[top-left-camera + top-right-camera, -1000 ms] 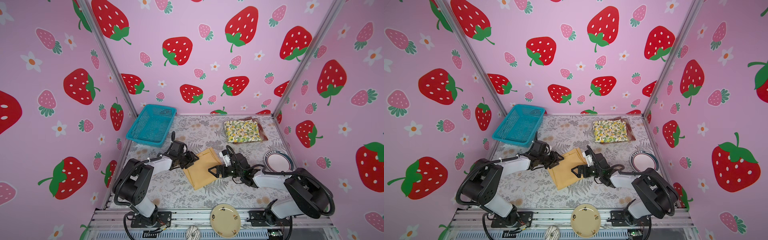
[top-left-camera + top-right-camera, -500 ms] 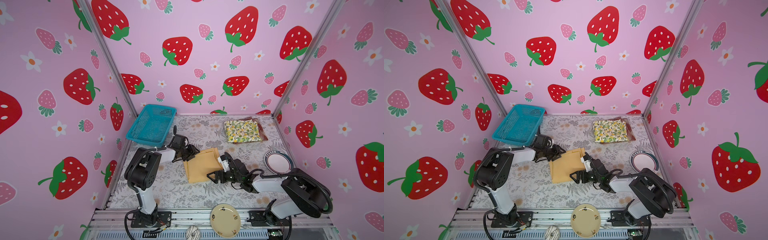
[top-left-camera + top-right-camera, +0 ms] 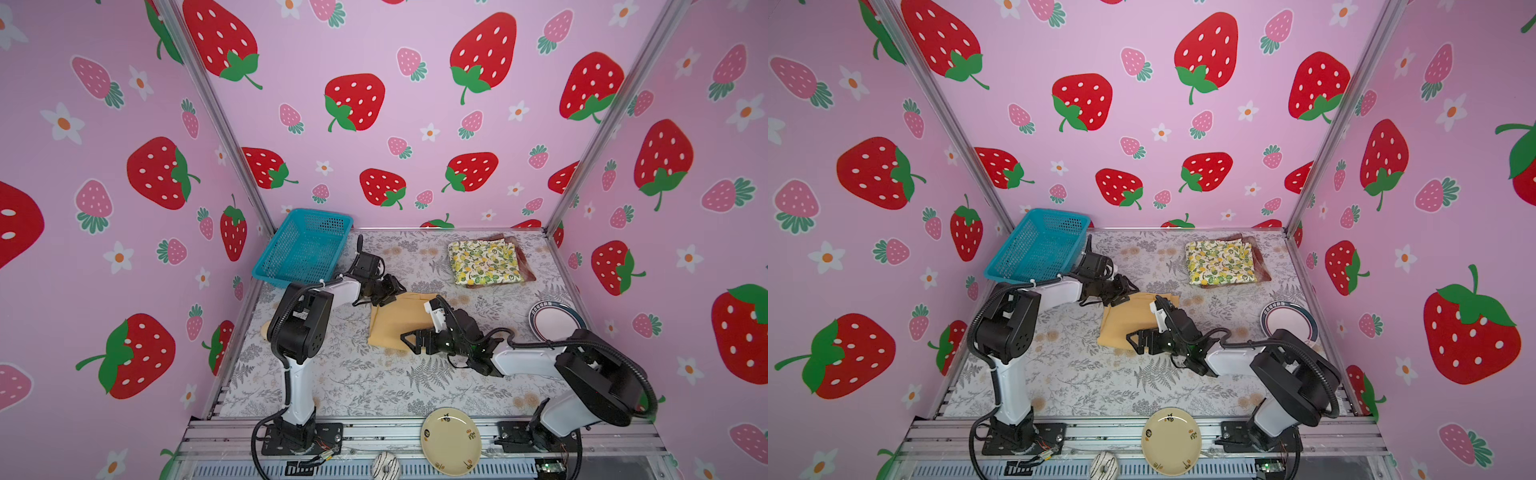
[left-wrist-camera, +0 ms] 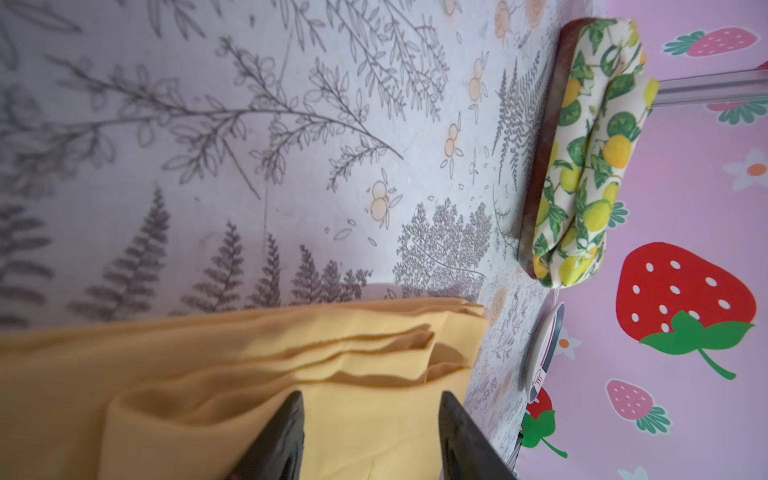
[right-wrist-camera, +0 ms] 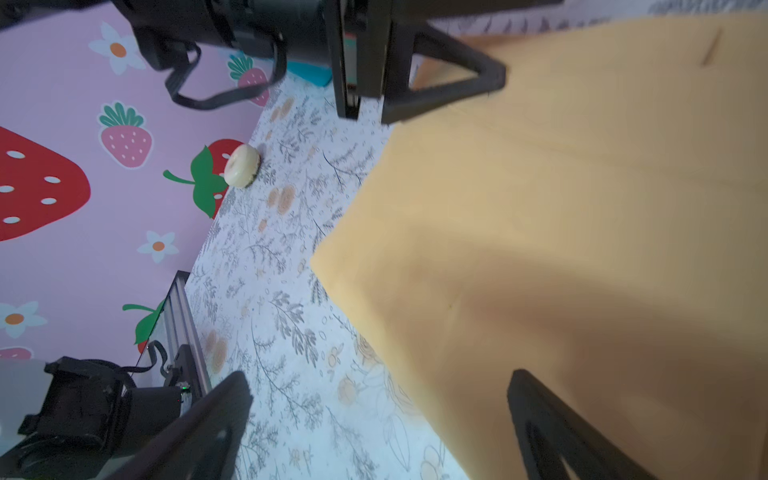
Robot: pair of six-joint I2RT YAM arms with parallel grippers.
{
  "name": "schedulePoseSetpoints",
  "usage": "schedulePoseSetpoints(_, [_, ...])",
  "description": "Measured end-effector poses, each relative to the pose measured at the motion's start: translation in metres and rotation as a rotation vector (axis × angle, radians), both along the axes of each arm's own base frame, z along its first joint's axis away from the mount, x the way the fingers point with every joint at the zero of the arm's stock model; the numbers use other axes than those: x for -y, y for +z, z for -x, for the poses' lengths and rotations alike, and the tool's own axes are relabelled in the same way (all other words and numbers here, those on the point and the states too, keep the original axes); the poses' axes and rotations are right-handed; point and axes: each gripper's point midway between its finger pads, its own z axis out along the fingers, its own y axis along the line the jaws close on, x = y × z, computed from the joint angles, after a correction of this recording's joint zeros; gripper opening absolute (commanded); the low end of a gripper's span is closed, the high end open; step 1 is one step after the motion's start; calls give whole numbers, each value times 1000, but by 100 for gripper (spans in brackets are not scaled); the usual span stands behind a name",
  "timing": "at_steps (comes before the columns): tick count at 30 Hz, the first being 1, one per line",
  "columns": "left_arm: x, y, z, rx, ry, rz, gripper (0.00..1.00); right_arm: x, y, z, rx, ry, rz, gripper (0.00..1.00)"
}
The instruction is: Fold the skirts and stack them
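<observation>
The mustard skirt point(image 3: 399, 322) is lying folded in the middle of the tabletop point(image 3: 353, 386). It is now sitting squarer to the tabletop edges. 1 second ago it was lying turned like a diamond, with 1 corner pointing to the near edge. It is also sitting a little closer to the far edge than before. I am judging that the arms were straightening it, not folding it further.

The left gripper point(image 3: 386, 296) is resting at the far left corner of this skirt, as before, but the left arm is standing more upright now. Its jaws are standing about half apart, with the folded edge of the cloth gripped between them. The right gripper point(image 3: 415, 340) is spread fully wide and is holding nothing. It is now straddling the near right edge of the skirt, 1 finger over cloth and 1 over bare tabletop. Earlier it was sitting further along the right side.

The lemon skirt point(image 3: 484, 262) is lying on the plaid skirt point(image 3: 523, 268) in the far right corner, unchanged. So 2 of 3 are stacked already. The mustard one is probably waiting for the carry to that pile.
</observation>
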Motion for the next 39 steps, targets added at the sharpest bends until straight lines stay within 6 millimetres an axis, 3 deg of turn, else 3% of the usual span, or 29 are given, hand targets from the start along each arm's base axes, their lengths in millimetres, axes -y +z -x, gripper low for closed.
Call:
schedulePoseSetpoints(4, [-7,37,26,47,-17,26,55,7,34,-18,88,-47,1,100])
schedulePoseSetpoints(7, [-12,51,48,69,-31,53,55,23,42,-31,127,-100,35,100])
schedulePoseSetpoints(9, [-16,45,64,53,-37,62,55,35,42,-39,136,-134,65,100])
schedulePoseSetpoints(14, [-28,5,106,-62,-30,54,55,63,28,-55,128,-198,158,100])
schedulePoseSetpoints(17, [-34,-6,123,-95,-25,48,55,75,18,-61,113,-220,213,100])
schedulePoseSetpoints(21, [-36,-8,127,-84,-25,52,55,79,4,-67,85,-225,272,100])
schedulePoseSetpoints(29, [-38,-24,133,-82,-26,51,54,84,-44,-64,-9,-208,386,100])
schedulePoseSetpoints(39, [-37,-25,133,-38,-30,73,54,81,-65,-68,-58,-204,410,93])
